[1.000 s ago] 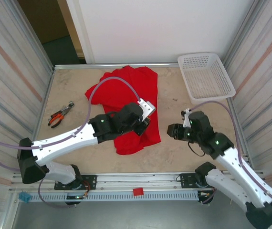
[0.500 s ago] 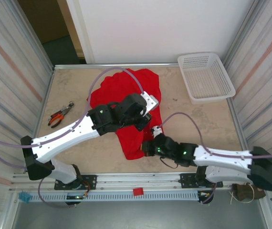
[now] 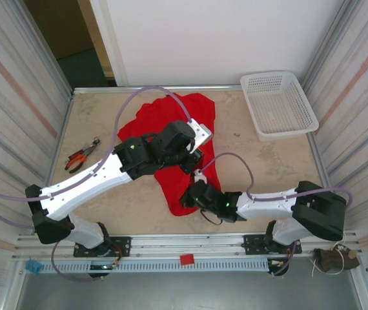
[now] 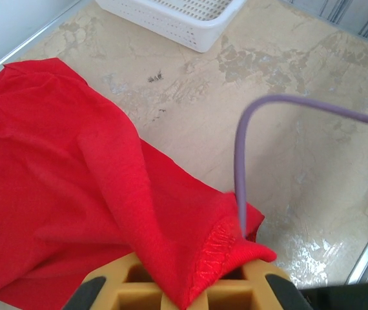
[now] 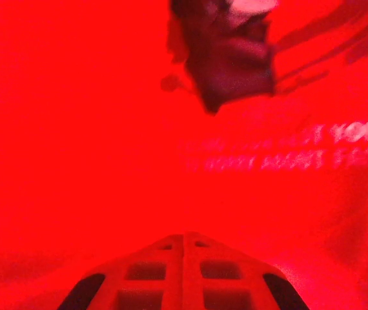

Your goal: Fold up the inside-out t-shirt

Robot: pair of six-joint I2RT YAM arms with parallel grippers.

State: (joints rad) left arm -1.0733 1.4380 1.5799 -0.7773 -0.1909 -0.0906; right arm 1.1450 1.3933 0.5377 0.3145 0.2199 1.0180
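Lying crumpled at the centre of the top view, the inside-out t-shirt (image 3: 197, 110) is spreading down from the table's upper edge. The left gripper (image 4: 194, 290) is pinching its stitched hem between closed fingers. The right gripper (image 5: 184, 242) is sitting closed amid red cloth at the shirt's lower edge; whether it is gripping fabric is unclear.

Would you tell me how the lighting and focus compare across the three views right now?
Top external view: even, soft light, sharp, only faint shadows on the table. Left wrist view: bright and crisp on the t-shirt. Right wrist view: flooded red and blurred, white lettering smeared, the right gripper tinted red too.
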